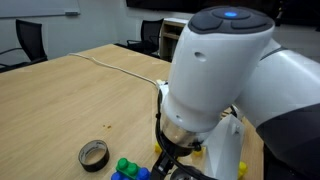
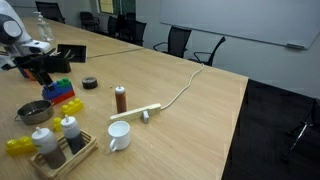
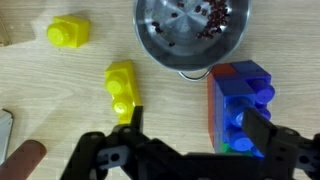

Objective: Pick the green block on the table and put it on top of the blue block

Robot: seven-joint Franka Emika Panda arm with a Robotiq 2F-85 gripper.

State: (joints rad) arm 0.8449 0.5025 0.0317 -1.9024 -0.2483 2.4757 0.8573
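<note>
Wrist view shows bits (image 3: 205, 15) in the bowl (image 3: 150, 45) beside the blue block (image 3: 240, 95).

Wrist view, your desk (image 3: 50, 100): you've got the bowl (image 3: 190, 35) at top centre. One loose brick (image 3: 68, 32) lies left of it. A second brick (image 3: 122, 88) lies lower, between that one and the block stack (image 3: 240, 95). The stack sits just under the bowl's rim, right side. Tool (image 3: 198, 135) enters from the bottom edge, one finger at the second brick's near end, the other over the stack. In an exterior view, mug (image 2: 119, 137) stands in front of a bottle (image 2: 120, 98), tray (image 2: 85, 152) left of the mug, tape roll (image 2: 90, 82) behind.
</note>
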